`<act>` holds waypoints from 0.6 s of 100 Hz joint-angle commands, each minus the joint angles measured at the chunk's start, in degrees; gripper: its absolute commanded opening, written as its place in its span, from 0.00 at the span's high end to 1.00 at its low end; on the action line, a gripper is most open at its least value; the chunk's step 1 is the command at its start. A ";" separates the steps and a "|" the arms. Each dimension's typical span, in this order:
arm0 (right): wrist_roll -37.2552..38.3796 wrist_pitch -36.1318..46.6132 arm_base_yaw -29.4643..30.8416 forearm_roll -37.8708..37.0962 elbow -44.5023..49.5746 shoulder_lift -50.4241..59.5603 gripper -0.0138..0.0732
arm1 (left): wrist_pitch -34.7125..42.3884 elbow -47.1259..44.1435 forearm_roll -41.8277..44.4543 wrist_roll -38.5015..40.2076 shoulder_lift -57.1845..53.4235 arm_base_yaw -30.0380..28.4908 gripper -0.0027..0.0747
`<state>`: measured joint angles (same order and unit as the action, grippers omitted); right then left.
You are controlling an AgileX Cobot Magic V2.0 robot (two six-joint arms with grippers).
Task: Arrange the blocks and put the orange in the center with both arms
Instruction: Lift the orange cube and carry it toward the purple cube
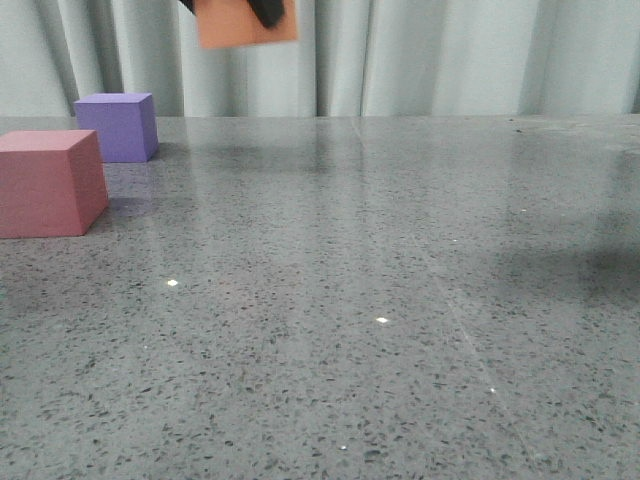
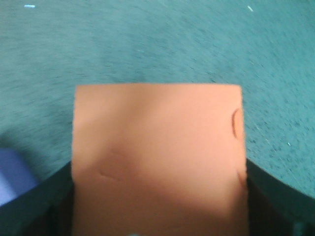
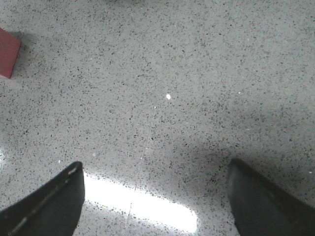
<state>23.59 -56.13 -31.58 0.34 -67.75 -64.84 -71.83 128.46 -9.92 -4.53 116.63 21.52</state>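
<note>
Orange cube [image 2: 157, 157] aloft in left pincer [image 2: 157, 216] — right pincer [image 3: 155, 196] agape, empty.

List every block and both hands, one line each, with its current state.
orange block: lifted above the table, held in the left hand.
pink block: resting on the table, untouched.
purple block: resting on the table behind the pink block, untouched.
left hand: shut on the orange block.
right hand: open, empty, above bare table.
</note>
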 commanded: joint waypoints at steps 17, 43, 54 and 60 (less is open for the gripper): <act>-0.58 2.81 0.07 -0.34 -1.33 1.35 0.16 | -0.20 1.86 6.68 9.21 -8.43 -1.79 0.76; -0.58 3.07 0.07 -0.34 -1.33 1.35 0.16 | -0.20 1.76 11.95 15.44 -9.36 -1.79 0.77; -0.58 3.07 0.07 -0.34 -1.33 1.35 0.16 | -0.20 0.78 14.54 16.83 -9.58 -1.79 0.77; -0.58 3.07 0.07 -0.34 -1.33 1.35 0.16 | -0.20 -0.92 15.81 17.81 -10.24 -1.79 0.77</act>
<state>23.55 -56.22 -31.58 0.34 -67.75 -64.84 -72.40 127.76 3.76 11.17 110.56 19.75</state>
